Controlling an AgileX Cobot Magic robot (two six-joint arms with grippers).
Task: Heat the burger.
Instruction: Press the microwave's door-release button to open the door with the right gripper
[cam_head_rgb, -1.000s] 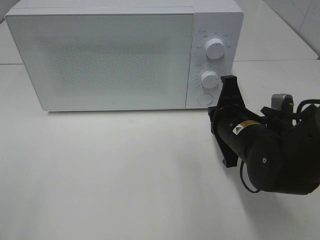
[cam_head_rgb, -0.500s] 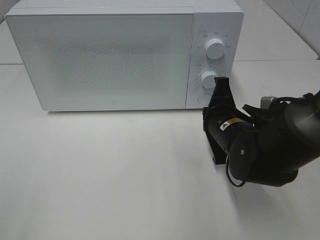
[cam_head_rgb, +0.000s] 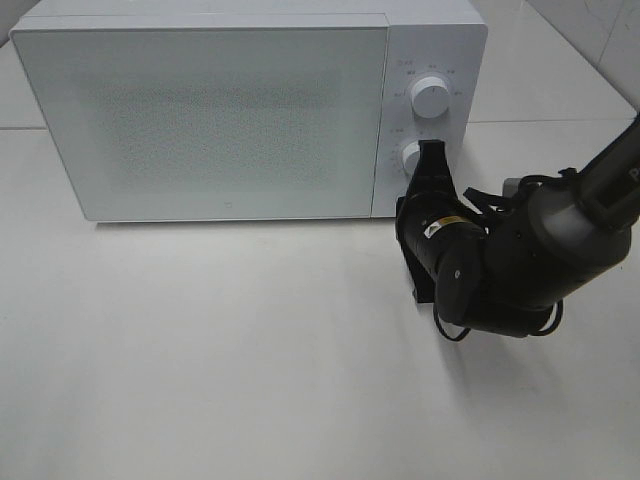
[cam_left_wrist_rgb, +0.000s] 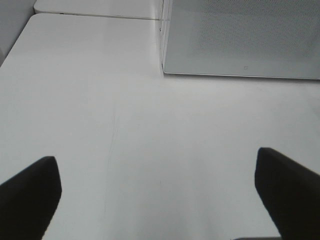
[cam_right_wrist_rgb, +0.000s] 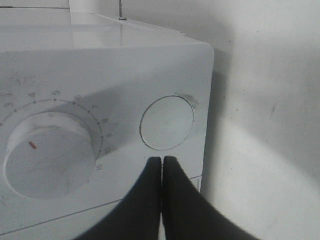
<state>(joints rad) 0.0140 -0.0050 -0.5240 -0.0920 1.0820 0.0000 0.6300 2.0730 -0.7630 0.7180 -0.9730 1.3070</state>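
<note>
Since the burger shows in none of the views, its place can't be given. Nothing lies on the table (cam_head_rgb: 200, 350), and the likeliest spot (a guess only) is inside the microwave (cam_head_rgb: 440, 40), behind the shut door (cam_head_rgb: 220, 110), whose speckled front lets nothing show through. So nothing can be said of burger vs. jaws except that neither gripper holds or touches it.

On the control panel, upper right of the exterior frame, sit the upper knob (cam_head_rgb: 430, 97) and lower knob (cam_head_rgb: 412, 157). The round button (cam_right_wrist_rgb: 166, 123) shows only in the right wrist view, beside the lower knob. The right gripper (cam_right_wrist_rgb: 162, 162) has its jaws pressed together w/ nothing between them, tips just short of that button's rim.

Judged step: a press on the round button w/ the closed tips. Whether it's a start or a door release can't be read off the panel. The next move calls for a short straight push centred on the button, w/o sliding onto the knob or panel edge, & light enough not to shove the microwave back.

The left gripper (cam_left_wrist_rgb: 156, 157), out of the exterior frame, hangs w/ jaws wide apart & empty over bare table near the microwave's front corner.
</note>
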